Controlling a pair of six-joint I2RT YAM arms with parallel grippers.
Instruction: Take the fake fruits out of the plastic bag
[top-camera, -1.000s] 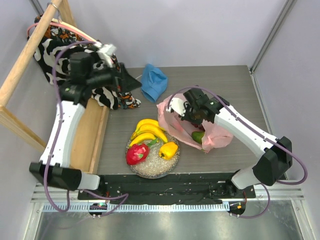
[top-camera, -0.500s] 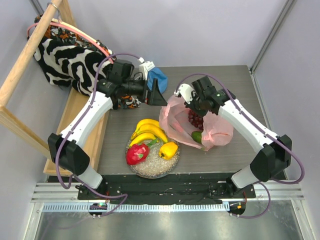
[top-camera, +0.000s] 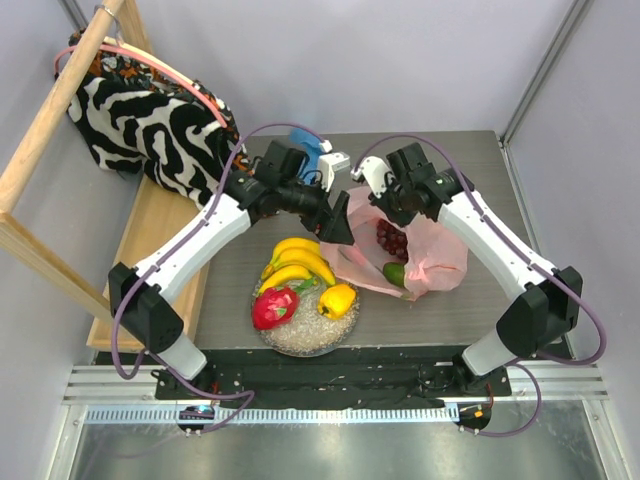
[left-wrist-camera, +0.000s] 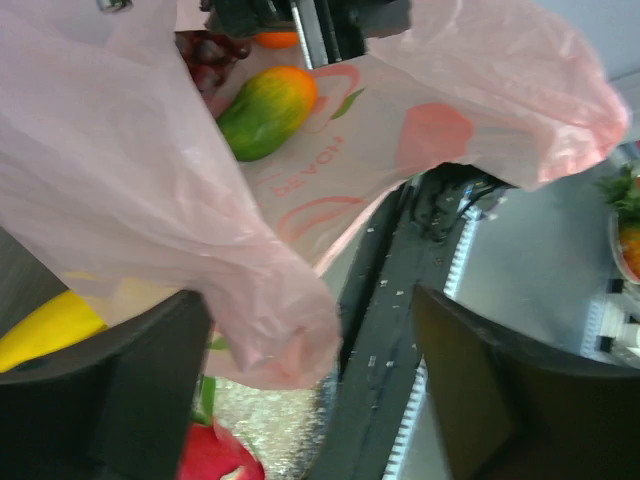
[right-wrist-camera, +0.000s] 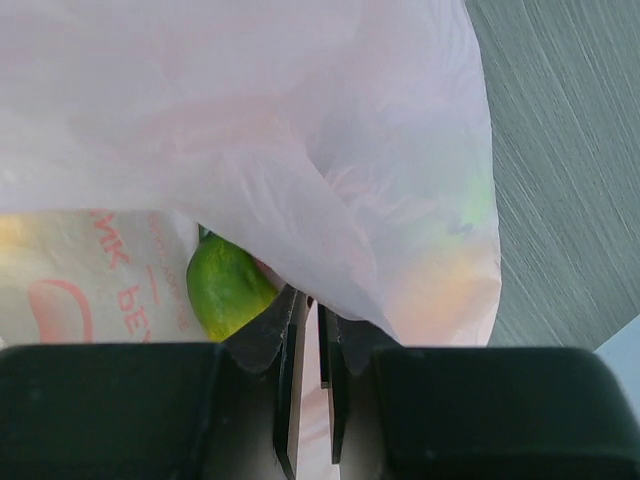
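Note:
The pink plastic bag (top-camera: 432, 255) lies open on the table right of a plate. Dark grapes (top-camera: 391, 240) and a green-orange mango (top-camera: 396, 273) show inside it. My right gripper (top-camera: 384, 203) is shut on the bag's far rim and holds it up; in the right wrist view the jaws (right-wrist-camera: 312, 330) pinch the film (right-wrist-camera: 300, 130) above the mango (right-wrist-camera: 228, 285). My left gripper (top-camera: 336, 226) is open at the bag's left edge; a bag fold (left-wrist-camera: 270, 340) hangs between its fingers (left-wrist-camera: 110, 400). That view also shows the mango (left-wrist-camera: 268, 108), grapes (left-wrist-camera: 205, 55) and an orange (left-wrist-camera: 276, 40).
A glass plate (top-camera: 300, 338) holds the banana bunch (top-camera: 298, 262), red dragon fruit (top-camera: 274, 307) and yellow pepper (top-camera: 338, 299). A blue cloth (top-camera: 305, 148) lies behind the left arm. Black-and-white fabric (top-camera: 140, 125) hangs on a wooden frame (top-camera: 50, 120) at the left.
My left arm has swung from the far left by the fabric across to the bag's left edge. My right gripper has lifted the bag's rim slightly back and the mouth stands wider.

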